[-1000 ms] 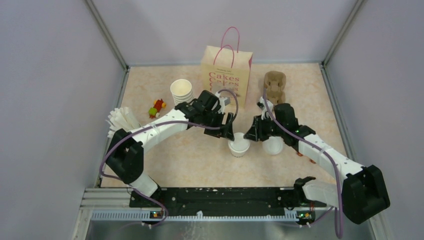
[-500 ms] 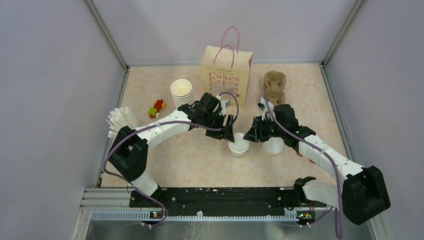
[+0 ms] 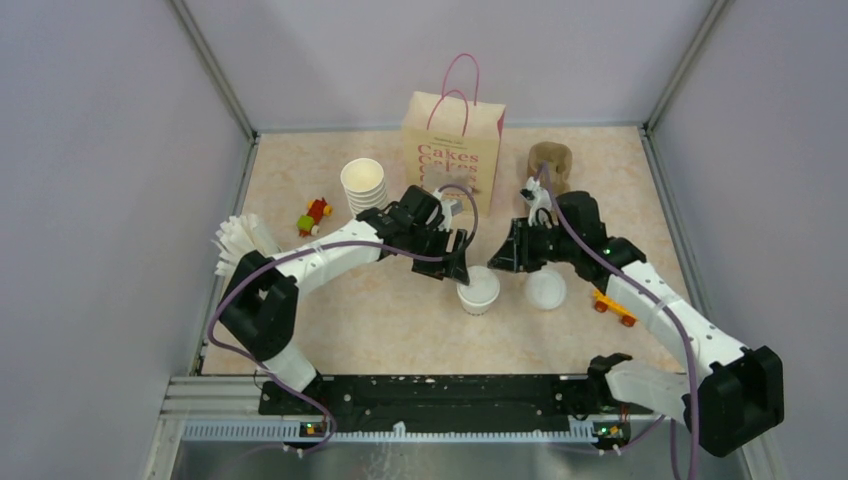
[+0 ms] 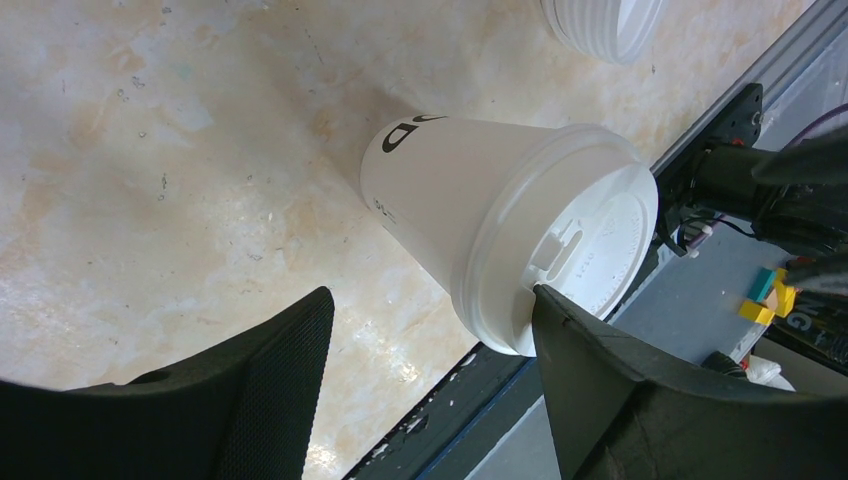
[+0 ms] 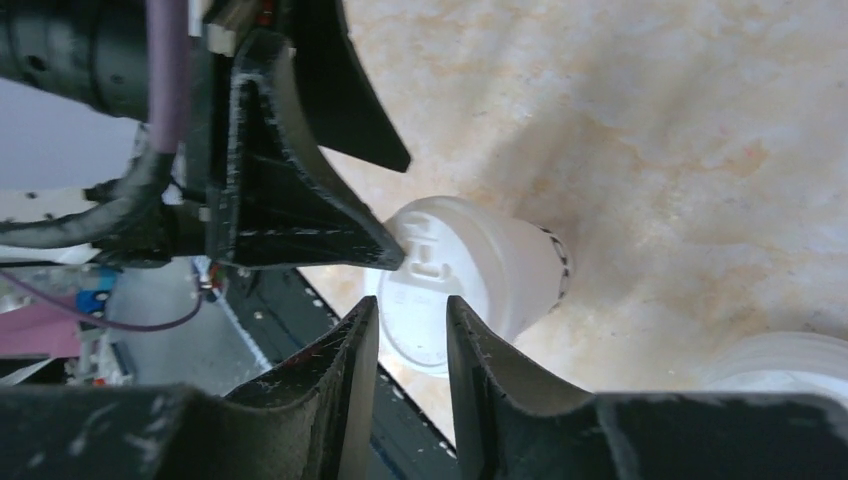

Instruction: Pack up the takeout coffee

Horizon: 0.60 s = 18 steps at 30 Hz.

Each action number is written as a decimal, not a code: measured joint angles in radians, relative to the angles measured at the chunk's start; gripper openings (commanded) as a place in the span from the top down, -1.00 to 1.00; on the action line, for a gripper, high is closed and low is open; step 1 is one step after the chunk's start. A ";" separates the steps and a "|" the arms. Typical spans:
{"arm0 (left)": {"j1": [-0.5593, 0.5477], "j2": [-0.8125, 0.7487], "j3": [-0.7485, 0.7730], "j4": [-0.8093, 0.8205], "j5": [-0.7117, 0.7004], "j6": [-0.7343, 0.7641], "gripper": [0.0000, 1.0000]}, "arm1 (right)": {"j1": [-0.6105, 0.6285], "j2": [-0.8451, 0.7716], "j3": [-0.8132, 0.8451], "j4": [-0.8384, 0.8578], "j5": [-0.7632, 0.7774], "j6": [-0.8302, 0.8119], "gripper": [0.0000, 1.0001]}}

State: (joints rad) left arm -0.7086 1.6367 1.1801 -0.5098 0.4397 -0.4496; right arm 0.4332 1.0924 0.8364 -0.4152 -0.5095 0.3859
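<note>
The takeout coffee (image 3: 479, 289), a small white cup with a white lid and black lettering, stands upright mid-table. In the left wrist view the coffee (image 4: 500, 220) lies just ahead of my open left gripper (image 4: 430, 320). One fingertip (image 4: 545, 300) touches the lid's rim; the other finger is well apart from the cup. My right gripper (image 3: 505, 255) hovers just right of the cup. In its own view the right gripper (image 5: 412, 310) has a narrow empty gap between its fingers, and the coffee (image 5: 470, 275) shows beyond them.
A white ribbed round piece (image 3: 546, 289) sits right of the cup. Behind stand a "Cakes" paper bag (image 3: 452, 150), a stack of lidless cups (image 3: 363, 185) and a brown cup carrier (image 3: 550, 160). Small toys (image 3: 315, 214) (image 3: 613, 307) lie to either side.
My right arm has drawn back off the white round piece, which now shows whole, and its gripper sits higher beside the cup. The left gripper has narrowed slightly and edged toward the lid.
</note>
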 measured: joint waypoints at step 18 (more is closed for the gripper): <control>-0.003 0.026 0.011 0.007 0.016 0.000 -0.54 | 0.000 0.061 -0.171 0.192 -0.197 0.122 0.52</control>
State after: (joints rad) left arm -0.7120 1.6627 1.1912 -0.5030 0.4557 -0.4500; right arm 0.4332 1.1530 0.6655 -0.2237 -0.7063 0.5083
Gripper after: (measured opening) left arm 0.774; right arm 0.235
